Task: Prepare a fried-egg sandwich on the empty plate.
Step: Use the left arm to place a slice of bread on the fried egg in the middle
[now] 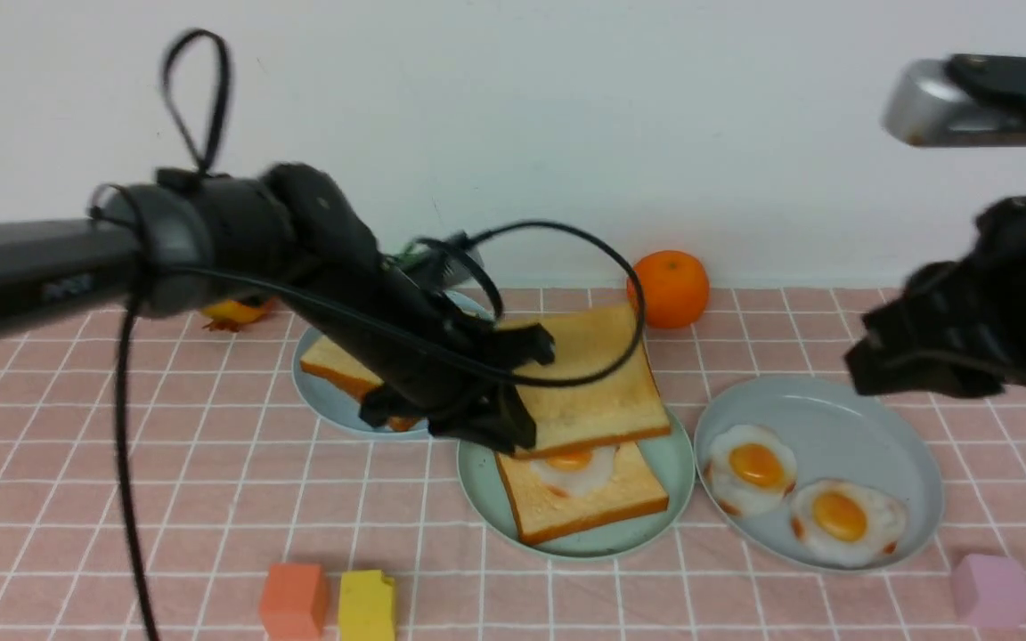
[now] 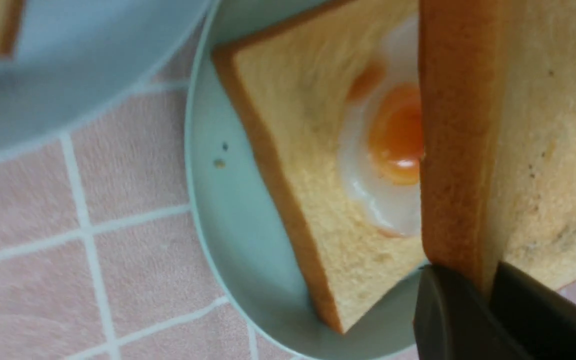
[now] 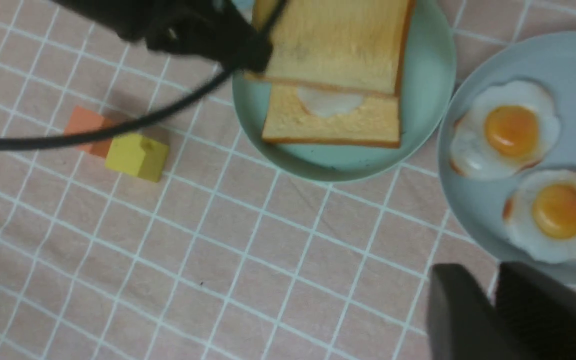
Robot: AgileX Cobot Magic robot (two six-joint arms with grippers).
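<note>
The mint-green plate (image 1: 664, 525) holds one toast slice (image 1: 598, 503) with a fried egg (image 1: 574, 466) on it. My left gripper (image 1: 513, 392) is shut on the edge of a second toast slice (image 1: 593, 383) and holds it tilted above the egg, covering its far half. In the left wrist view the held toast (image 2: 468, 150) stands edge-on between the fingers (image 2: 448, 310), over the egg (image 2: 393, 145). My right gripper (image 1: 869, 365) is closing and empty, above the oval plate's far edge; the right wrist view shows it (image 3: 493, 280) above the cloth.
A blue-grey oval plate (image 1: 834, 418) at right carries two more fried eggs (image 1: 749, 467) (image 1: 842, 516). A paler round plate (image 1: 317, 392) behind my left arm holds spare toast (image 1: 339, 365). An orange (image 1: 669, 287) sits at the back. Orange (image 1: 295, 601), yellow (image 1: 366, 605) and pink (image 1: 992, 589) blocks lie in front.
</note>
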